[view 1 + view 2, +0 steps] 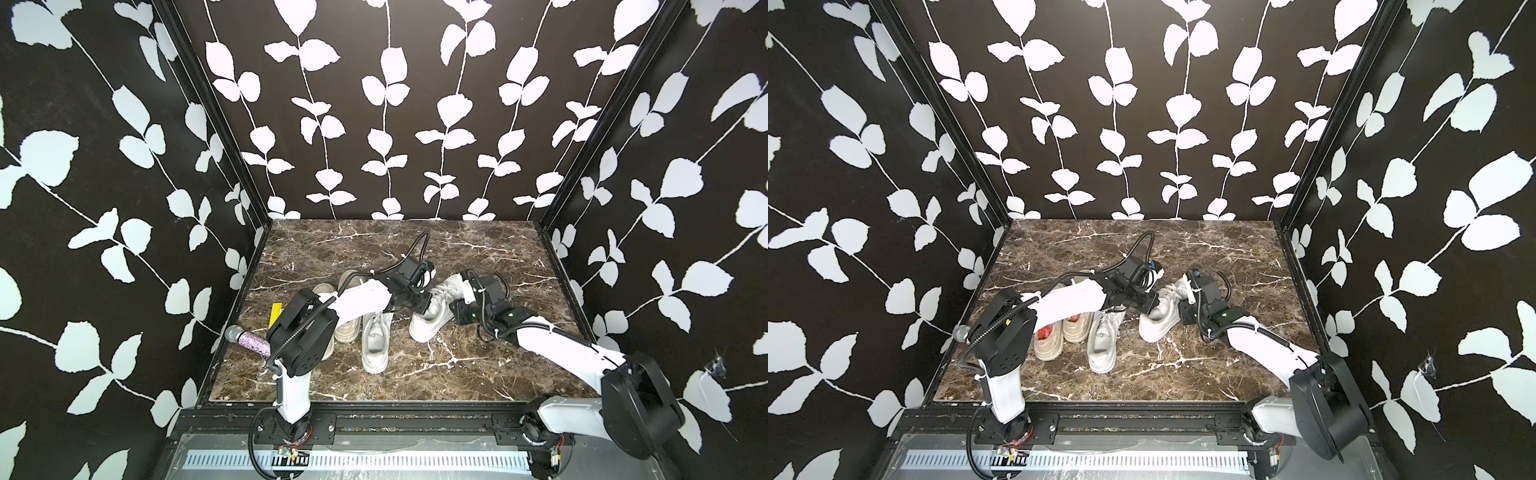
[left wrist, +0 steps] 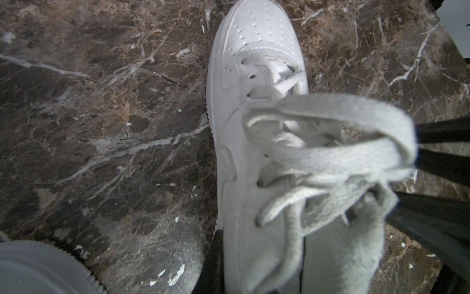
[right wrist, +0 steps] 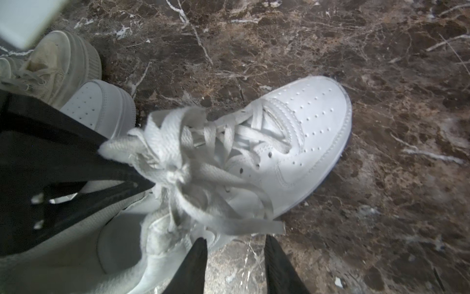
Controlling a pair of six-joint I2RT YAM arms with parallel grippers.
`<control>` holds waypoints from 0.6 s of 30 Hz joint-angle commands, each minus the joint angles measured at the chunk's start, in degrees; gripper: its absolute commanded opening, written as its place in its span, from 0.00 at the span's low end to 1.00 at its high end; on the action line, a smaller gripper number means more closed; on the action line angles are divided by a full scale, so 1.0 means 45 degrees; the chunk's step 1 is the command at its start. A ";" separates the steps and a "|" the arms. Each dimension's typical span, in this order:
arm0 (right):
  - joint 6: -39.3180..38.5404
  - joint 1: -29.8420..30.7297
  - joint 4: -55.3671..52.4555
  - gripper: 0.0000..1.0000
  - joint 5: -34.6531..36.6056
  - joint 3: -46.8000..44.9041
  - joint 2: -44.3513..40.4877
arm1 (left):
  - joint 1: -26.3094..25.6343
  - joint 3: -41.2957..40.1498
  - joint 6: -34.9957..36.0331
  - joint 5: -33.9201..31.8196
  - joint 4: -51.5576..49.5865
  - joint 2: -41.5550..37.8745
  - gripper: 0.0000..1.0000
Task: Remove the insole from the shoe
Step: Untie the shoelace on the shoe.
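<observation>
A white low-top shoe (image 1: 432,313) stands tilted on the marble table (image 1: 478,249), right of centre in both top views. My left gripper (image 1: 424,303) is shut on the shoe's side wall near the collar. In the left wrist view one black finger (image 2: 213,257) lies against the outside of the shoe (image 2: 254,127), and loose laces (image 2: 330,142) cover the opening. My right gripper (image 3: 236,259) is open just beside the shoe (image 3: 305,142), with bare marble between its fingers (image 3: 195,262). The insole is hidden inside the shoe.
A second white shoe (image 1: 376,340) and a beige pair (image 1: 347,328) stand to the left, under my left arm. A purple glitter microphone (image 1: 249,340) and a yellow object (image 1: 275,316) lie by the left wall. Patterned walls enclose three sides of the table.
</observation>
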 commanded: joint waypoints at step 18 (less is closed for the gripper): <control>-0.0187 -0.0177 0.0441 0.00 0.0488 0.0580 -0.0103 | 0.0028 0.0378 0.0255 -0.0049 -0.0245 0.0137 0.00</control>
